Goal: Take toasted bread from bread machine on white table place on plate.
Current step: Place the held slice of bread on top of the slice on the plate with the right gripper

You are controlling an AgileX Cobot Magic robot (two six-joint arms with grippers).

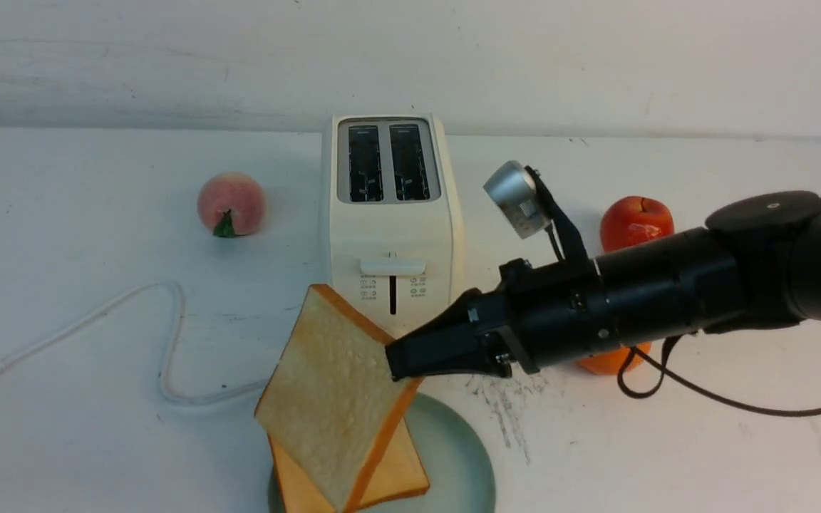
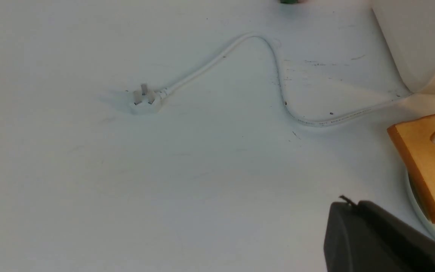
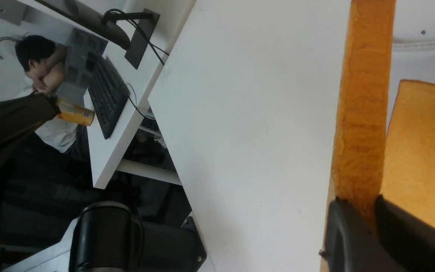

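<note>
Parts of the scene are hidden or cut off. Only a dark piece of the left gripper (image 2: 376, 238) is seen, in the left wrist view, but it is closed. The plate (image 1: 464, 456) is cut off by the bottom edge of the front view, and much of it is covered by bread. An orange thing (image 1: 606, 362) is mostly hidden behind the right arm.

One slice of toasted bread (image 1: 332, 399) is pinched at its crust edge by the right gripper (image 1: 395, 367), with a finger pressed on each face. It is held tilted over the plate. Its lowest corner is cut off, so it cannot be told if it touches the second slice (image 1: 400, 474), which is laid flat on the plate.

The bread machine (image 1: 389, 235) is stood just behind the plate. The white table (image 1: 61, 399) on the left is crossed by a white cord (image 1: 168, 342), and its plug (image 2: 144, 100) is laid loose. A peach (image 1: 231, 203) and a red apple (image 1: 636, 221) are set well apart from the plate. Dark scratch marks (image 1: 507, 406) are seen just beside the plate's right rim.
</note>
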